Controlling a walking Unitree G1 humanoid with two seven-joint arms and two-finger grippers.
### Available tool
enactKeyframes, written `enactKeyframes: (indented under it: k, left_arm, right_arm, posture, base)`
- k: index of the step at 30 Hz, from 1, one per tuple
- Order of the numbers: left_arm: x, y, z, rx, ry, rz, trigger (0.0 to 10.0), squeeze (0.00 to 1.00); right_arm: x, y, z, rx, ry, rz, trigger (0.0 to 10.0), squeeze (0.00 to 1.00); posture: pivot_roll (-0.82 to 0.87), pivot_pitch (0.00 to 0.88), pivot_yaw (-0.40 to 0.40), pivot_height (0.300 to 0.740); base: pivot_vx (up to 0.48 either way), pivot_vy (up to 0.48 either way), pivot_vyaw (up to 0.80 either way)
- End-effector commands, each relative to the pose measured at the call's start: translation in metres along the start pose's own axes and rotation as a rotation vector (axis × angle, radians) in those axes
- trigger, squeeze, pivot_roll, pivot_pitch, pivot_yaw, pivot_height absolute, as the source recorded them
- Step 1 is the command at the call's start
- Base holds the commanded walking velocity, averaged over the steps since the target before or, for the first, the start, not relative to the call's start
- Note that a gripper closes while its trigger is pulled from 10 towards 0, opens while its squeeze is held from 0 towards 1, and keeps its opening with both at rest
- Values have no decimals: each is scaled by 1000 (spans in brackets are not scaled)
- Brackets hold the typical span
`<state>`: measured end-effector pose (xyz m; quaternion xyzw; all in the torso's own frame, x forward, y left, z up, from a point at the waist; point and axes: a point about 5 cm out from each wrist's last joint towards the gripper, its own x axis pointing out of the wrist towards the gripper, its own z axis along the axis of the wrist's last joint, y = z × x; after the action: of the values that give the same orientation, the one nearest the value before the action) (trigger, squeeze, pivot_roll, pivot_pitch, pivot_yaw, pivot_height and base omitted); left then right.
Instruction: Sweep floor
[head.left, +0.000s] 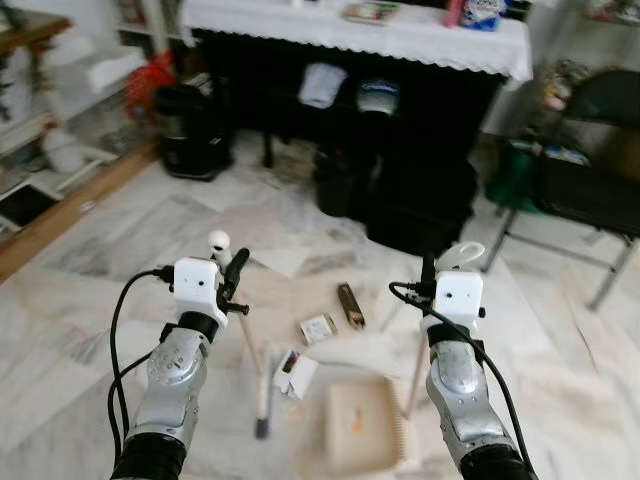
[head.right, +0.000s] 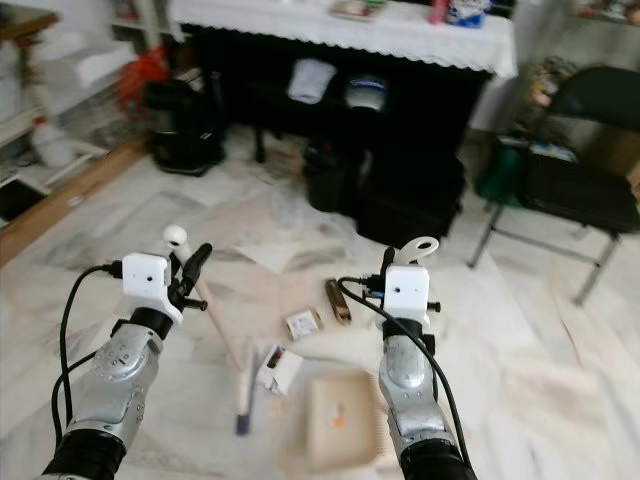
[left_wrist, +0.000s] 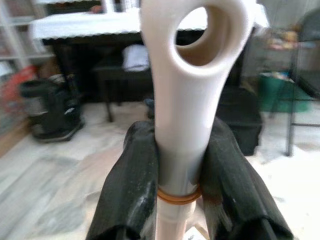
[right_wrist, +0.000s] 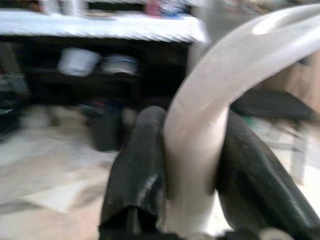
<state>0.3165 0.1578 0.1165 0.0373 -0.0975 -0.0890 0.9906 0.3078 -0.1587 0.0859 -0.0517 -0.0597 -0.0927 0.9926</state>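
My left gripper (head.left: 232, 280) is shut on the pale broom handle (head.left: 218, 241), which slants down to a dark brush head (head.left: 262, 428) on the marble floor. In the left wrist view the black fingers (left_wrist: 135, 180) clamp the white handle end with its hanging hole (left_wrist: 187, 95). My right gripper (head.left: 430, 277) is shut on the dustpan's upright handle (head.left: 414, 375), just below its loop (head.left: 466, 254). The beige dustpan (head.left: 358, 428) rests on the floor between my arms. Litter lies ahead of it: a white carton (head.left: 293, 375), a small box (head.left: 317, 328) and a brown stick-like piece (head.left: 351, 305).
A black table with a white lace cloth (head.left: 400, 35) stands ahead, with dark bins (head.left: 335, 182) and a black bag (head.left: 420, 205) beneath. A black folding chair (head.left: 590, 175) is at the right. A black appliance (head.left: 190, 130) and a wooden threshold (head.left: 70, 215) are at the left.
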Motion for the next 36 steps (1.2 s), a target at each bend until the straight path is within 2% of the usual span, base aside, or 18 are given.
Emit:
enactKeyframes:
  k: [1, 7, 12, 31, 36]
  left_arm:
    - [1, 2, 7, 8, -35, -1, 10000, 0]
    - [1, 2, 7, 8, -38, 1, 10000, 0]
    - [1, 3, 7, 10, -39, 1, 10000, 0]
    - [1, 3, 8, 29, -37, 6, 10000, 0]
    - [0, 5, 7, 33, -34, 13, 10000, 0]
  right_arm:
    - [4, 3, 8, -12, -34, 15, 10000, 0]
    - [4, 4, 8, -13, -36, 15, 10000, 0]
    - [4, 4, 9, -11, -44, 14, 10000, 0]
    - [3, 5, 9, -14, -50, 16, 10000, 0]
    - [4, 4, 9, -16, -50, 14, 10000, 0]
  posture:
    - [108, 34, 16, 740]
    - [109, 35, 16, 740]
    - [110, 35, 17, 740]
    - [110, 36, 16, 740]
    - [107, 39, 17, 740]
  base:
    - [0, 334, -613]
    - [0, 331, -710]
    - [0, 316, -168]
    - [0, 0, 0]
    - [304, 0, 0]
